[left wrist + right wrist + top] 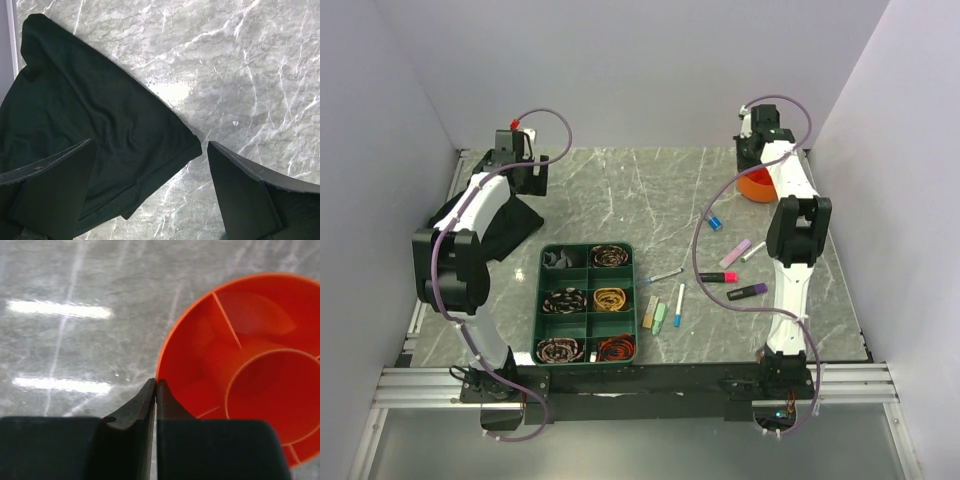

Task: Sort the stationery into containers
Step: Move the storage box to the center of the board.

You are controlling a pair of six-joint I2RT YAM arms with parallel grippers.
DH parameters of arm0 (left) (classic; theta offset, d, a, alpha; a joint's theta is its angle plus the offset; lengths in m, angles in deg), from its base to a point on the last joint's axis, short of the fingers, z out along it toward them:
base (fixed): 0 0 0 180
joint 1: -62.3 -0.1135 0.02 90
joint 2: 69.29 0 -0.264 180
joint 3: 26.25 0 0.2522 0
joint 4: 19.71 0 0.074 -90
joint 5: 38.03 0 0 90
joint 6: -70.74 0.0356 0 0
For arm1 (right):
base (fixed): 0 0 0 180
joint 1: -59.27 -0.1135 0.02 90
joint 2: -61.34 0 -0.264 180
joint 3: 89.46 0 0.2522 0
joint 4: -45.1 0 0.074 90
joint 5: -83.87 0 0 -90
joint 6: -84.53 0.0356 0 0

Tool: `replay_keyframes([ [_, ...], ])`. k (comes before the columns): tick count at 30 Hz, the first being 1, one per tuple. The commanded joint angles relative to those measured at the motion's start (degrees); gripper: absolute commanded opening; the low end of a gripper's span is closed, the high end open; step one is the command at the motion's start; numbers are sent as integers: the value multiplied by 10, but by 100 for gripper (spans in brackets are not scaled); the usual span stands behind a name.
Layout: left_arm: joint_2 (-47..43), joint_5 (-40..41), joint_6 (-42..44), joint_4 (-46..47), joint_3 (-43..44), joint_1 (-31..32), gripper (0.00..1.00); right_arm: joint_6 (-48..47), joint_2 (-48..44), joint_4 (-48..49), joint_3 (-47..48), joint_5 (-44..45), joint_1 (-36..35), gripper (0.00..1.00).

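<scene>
The round orange pot [756,185] stands at the far right; in the right wrist view [250,365] its central tube and divided sections are empty. My right gripper [753,163] [156,385] is shut on the pot's rim, one finger inside and one outside. Stationery lies loose on the marble in front of the pot: a blue-capped piece [715,222], a pink marker [735,252], a black-and-pink marker [718,277], a purple marker [747,291], a white pen [665,275], a blue pen [678,305], and beige [648,312] and green [660,317] blocks. My left gripper [525,175] [151,142] is open and empty at the far left.
A green compartment tray [585,245] with coiled bands stands at the near middle. A black cloth [510,230] [75,100] lies under my left gripper. Walls enclose the table on the left, the back and the right.
</scene>
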Motion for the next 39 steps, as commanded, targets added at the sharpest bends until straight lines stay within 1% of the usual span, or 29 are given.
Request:
replay_keyframes([
  [1,-25,1,-6,12,-5,3,99,-7,-15,-6,-21,9,-29,0],
  [5,-28,0,-10,16,-12,3,100,-37,-42,-7,-28,-10,-49,0],
  [12,-35,-4,-11,21,-23,3,99,-102,-84,-12,-43,-90,-114,0],
  [17,-41,-5,-13,23,-32,3,99,-137,-126,38,-115,-130,-159,0],
  [22,-50,-7,-14,22,-41,3,99,-156,-122,41,-113,-163,-182,0],
  [25,-54,-4,-12,24,-46,3,100,-172,-131,37,-116,-198,-193,0],
  [28,-57,-5,-13,25,-50,3,100,-206,-158,43,-149,-247,-204,0],
  [30,-59,-5,-12,24,-51,3,99,-221,-171,44,-173,-257,-211,0],
  [39,-55,-10,-16,27,-49,3,99,-315,-206,-4,-217,-263,-233,0],
])
